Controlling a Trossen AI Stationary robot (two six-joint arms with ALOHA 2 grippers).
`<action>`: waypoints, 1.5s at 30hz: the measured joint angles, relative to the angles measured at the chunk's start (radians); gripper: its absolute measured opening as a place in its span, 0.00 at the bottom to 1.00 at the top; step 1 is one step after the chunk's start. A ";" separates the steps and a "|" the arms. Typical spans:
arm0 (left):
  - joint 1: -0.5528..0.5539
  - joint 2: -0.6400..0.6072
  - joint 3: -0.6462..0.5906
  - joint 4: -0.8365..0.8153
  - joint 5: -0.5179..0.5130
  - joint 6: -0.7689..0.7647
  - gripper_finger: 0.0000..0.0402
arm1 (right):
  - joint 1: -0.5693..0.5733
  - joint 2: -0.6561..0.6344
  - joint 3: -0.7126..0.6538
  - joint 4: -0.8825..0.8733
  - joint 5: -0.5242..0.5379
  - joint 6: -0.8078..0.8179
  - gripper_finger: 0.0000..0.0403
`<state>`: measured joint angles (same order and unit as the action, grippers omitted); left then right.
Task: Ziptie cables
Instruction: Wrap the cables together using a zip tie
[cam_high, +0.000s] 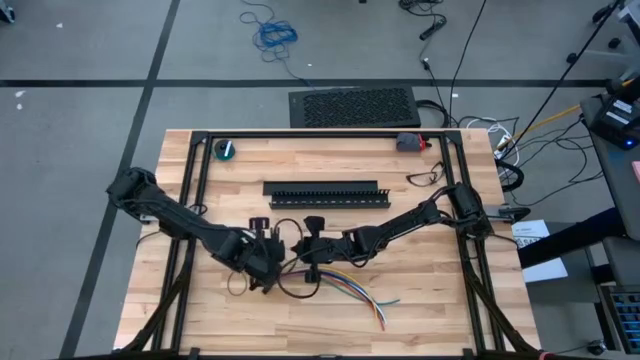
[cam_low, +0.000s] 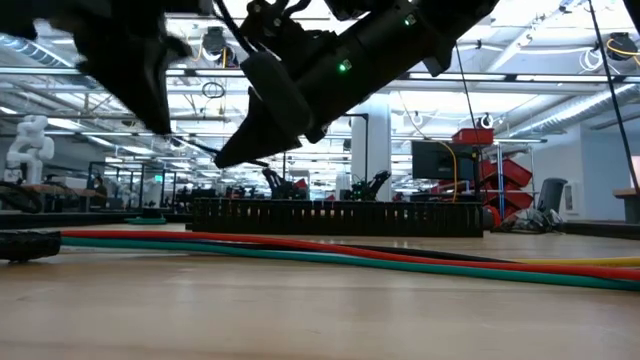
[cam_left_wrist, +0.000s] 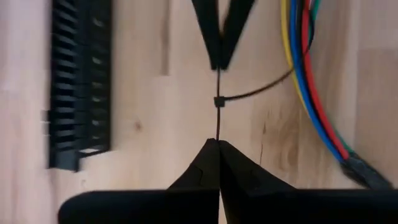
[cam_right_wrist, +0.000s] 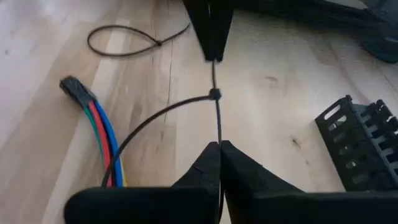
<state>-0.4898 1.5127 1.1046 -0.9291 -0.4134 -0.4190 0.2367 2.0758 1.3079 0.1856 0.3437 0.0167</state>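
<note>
Ziptie (cam_left_wrist: 218, 102) position: the thin dark plastic strip is stretched taut in a straight line between the two grippers, above the table (cam_high: 420, 290) centre, with its small square locking head midway along the span. From that head a loop curves away and hangs above the cables (cam_left_wrist: 308, 81). The cables lie flat on the wood in the lower centre of the high view, a loose bundle of smooth, round-sectioned wires (yellow, blue, red, green) ending in a dark connector, fanning out toward the lower right. The left gripper (cam_left_wrist: 217, 146) has its two dark tapered fingers pressed together on one end of the strip; the right gripper (cam_right_wrist: 219, 148) is likewise pinched tight on the other end. In each wrist view the strip's long axis runs straight ahead from the fingertips toward the opposing gripper, so the two grips stand in line, facing each other. Judged from this, tightening calls for pulling apart along that axis; both grippers are about equally near the locking head. A second ziptie (cam_right_wrist: 124, 40), looped, lies loose on the wood nearby. The slotted duct (cam_high: 322, 192) is a rigid black comb-walled channel, lying across the table above centre in the high view. The table is pale butcher-block timber with visible grain.
</note>
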 joint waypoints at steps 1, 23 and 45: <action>-0.015 -0.024 0.000 0.001 -0.030 -0.014 0.00 | 0.000 0.000 -0.003 0.017 0.000 0.004 0.00; -0.351 -0.311 -0.293 0.326 -0.776 -0.194 0.27 | -0.061 0.000 -0.451 1.134 -0.081 0.169 0.00; -0.183 -0.351 -0.594 1.361 -0.574 0.356 0.27 | -0.069 0.000 -0.375 1.037 -0.112 0.112 0.00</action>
<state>-0.6729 1.1622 0.5107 0.4317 -0.9874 -0.0628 0.1673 2.0758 0.9333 1.2224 0.2321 0.1291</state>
